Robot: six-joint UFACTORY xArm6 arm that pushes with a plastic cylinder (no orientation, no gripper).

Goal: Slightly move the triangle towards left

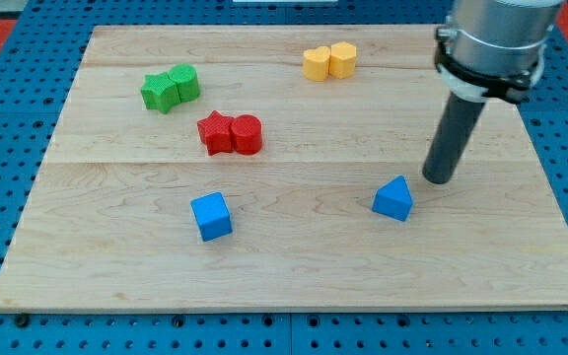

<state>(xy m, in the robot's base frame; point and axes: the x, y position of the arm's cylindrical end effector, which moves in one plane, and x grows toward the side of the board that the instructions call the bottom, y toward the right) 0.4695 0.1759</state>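
Observation:
A blue triangle block (393, 198) lies on the wooden board (294, 266), right of the middle. My tip (439, 179) stands just to the triangle's upper right, a small gap away and not touching it. The dark rod rises from there to the arm's grey body at the view's top right.
A blue cube (211, 216) lies left of the middle, near the view's bottom. A red star (215, 132) touches a red cylinder (248, 134). A green star (160, 92) touches a green block (184, 82) at upper left. Two yellow blocks (329, 61) sit together near the top.

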